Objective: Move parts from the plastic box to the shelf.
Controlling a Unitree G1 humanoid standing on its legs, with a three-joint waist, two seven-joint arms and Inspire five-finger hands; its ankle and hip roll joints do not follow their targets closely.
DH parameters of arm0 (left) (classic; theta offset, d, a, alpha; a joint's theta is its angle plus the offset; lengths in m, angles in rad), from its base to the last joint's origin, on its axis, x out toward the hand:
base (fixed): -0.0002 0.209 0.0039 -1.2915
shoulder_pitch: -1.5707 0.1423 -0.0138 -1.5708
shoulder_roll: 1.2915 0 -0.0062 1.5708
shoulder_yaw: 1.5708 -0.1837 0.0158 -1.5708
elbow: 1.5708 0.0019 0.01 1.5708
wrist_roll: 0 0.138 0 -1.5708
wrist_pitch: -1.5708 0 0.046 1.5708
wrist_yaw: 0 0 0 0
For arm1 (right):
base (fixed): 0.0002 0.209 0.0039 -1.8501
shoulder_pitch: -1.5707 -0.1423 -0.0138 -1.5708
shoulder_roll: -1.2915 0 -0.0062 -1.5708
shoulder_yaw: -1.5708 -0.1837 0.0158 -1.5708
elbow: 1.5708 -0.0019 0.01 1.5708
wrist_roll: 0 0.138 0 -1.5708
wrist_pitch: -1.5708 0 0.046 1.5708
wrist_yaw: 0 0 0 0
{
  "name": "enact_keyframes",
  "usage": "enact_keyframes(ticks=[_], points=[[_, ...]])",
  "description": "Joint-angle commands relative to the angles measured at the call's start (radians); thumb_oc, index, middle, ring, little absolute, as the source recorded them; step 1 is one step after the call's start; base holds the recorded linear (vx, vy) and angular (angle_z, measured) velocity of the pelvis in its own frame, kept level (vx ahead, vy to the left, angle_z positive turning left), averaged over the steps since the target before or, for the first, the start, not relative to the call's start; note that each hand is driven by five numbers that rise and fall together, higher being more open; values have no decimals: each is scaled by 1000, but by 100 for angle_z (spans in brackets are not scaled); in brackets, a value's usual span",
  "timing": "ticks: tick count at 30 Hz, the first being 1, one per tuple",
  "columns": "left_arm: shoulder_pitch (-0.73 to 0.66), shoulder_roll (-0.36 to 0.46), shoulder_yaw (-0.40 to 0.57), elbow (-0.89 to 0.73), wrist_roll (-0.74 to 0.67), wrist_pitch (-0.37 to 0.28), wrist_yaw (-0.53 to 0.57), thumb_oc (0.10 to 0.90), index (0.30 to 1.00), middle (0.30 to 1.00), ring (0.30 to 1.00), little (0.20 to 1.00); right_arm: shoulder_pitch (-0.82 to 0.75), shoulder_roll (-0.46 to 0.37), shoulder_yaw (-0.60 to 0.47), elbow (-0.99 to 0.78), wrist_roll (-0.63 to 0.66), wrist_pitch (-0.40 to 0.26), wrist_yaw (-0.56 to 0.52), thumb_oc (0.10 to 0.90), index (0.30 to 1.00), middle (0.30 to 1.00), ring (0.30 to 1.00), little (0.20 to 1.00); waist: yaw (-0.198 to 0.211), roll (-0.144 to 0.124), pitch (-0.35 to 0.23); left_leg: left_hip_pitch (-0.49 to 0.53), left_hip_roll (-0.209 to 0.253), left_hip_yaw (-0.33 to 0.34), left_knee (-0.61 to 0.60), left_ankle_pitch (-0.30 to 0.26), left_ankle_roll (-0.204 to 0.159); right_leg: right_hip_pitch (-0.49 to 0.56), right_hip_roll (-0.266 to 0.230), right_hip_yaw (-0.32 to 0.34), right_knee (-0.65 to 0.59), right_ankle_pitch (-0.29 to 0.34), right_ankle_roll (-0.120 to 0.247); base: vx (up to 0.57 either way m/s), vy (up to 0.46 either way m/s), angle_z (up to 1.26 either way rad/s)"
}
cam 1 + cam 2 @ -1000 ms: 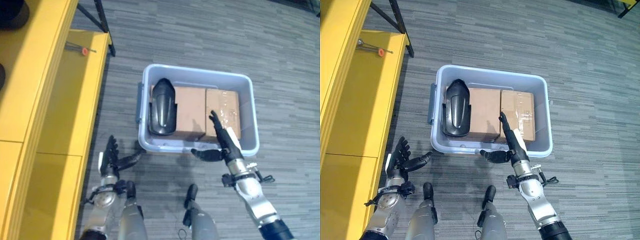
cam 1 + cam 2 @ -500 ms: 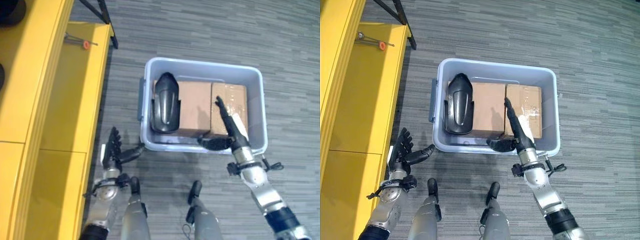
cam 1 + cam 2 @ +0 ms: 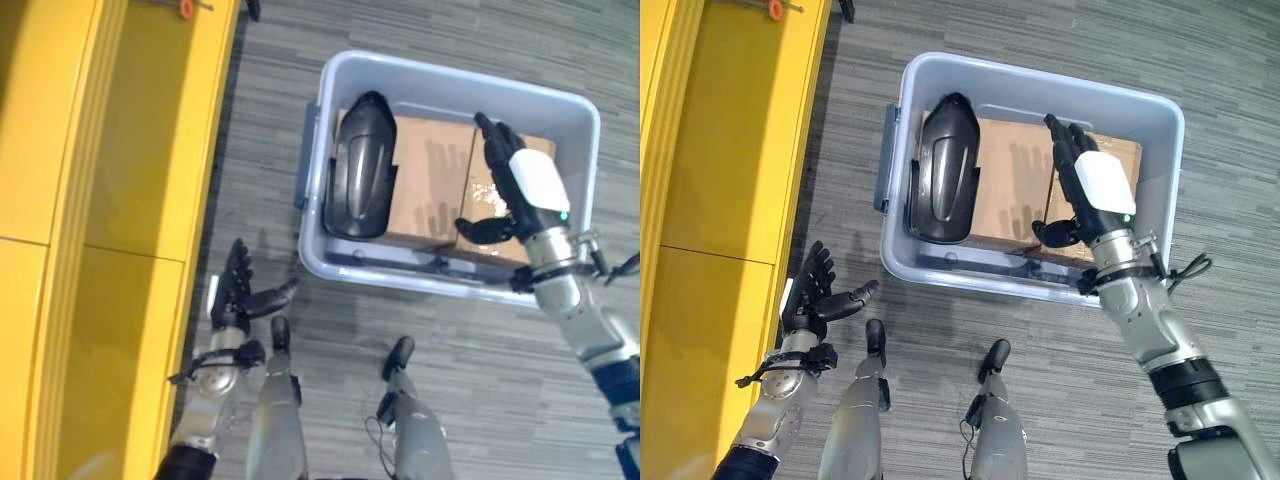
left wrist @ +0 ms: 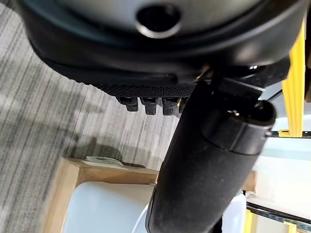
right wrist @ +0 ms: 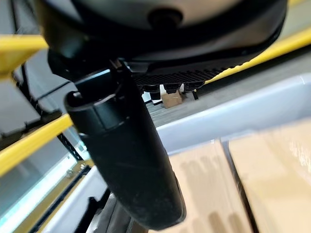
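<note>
A pale blue plastic box (image 3: 585, 110) stands on the carpet. Inside it a black curved part (image 3: 360, 170) lies at the left, beside two cardboard boxes (image 3: 425, 190). My right hand (image 3: 1088, 195) hovers over the right cardboard box (image 3: 1130, 155) with fingers straight and thumb out, holding nothing. In the right wrist view the cardboard boxes (image 5: 214, 194) show past the thumb (image 5: 126, 160). My left hand (image 3: 240, 295) is low at the box's left, over the carpet, fingers spread and empty. The yellow shelf (image 3: 120, 150) runs along the left side.
An orange-handled tool (image 3: 775, 8) lies on the far end of the shelf's lower board. Grey carpet (image 3: 470, 330) surrounds the plastic box. The box has a handle (image 3: 305, 160) on its left wall.
The camera has shifted, so the box sits higher and closer. My right hand has moved from the box's near rim to above the right cardboard box. The left hand has stayed put.
</note>
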Motion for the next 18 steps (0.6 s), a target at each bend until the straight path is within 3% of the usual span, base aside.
enact_keyframes(ticks=[1,11,17,18], points=[[-10,36,-2,-110,11,-100,-12,900,1000,1000,1000,1000,-156,-121,21,-13,-57,-19,-67,900,1000,1000,1000,1000,21,-12,-40,-17,47,-10,7,30,-2,-40,-93,6,152,4,76,0,0,0],[2,58,2,-125,9,-100,-18,900,1000,1000,1000,1000,-330,-275,190,58,-222,18,-71,900,1000,1000,1000,1000,34,-8,-7,-62,57,-31,14,43,-12,-102,-89,0,211,-20,72,-13,-9,3],[4,71,-3,-127,8,-95,-23,900,1000,1000,1000,1000,-447,-356,362,66,-363,37,-41,900,1000,1000,1000,1000,44,-15,-3,-86,58,-41,11,47,-14,-125,-87,-6,219,-22,72,1,-7,5],[1,78,-6,-130,8,-91,-22,900,1000,1000,1000,1000,-491,-385,431,55,-415,37,-27,900,1000,1000,1000,1000,45,-19,-3,-99,58,-46,11,49,-15,-134,-87,-11,223,-24,71,6,-11,6]])
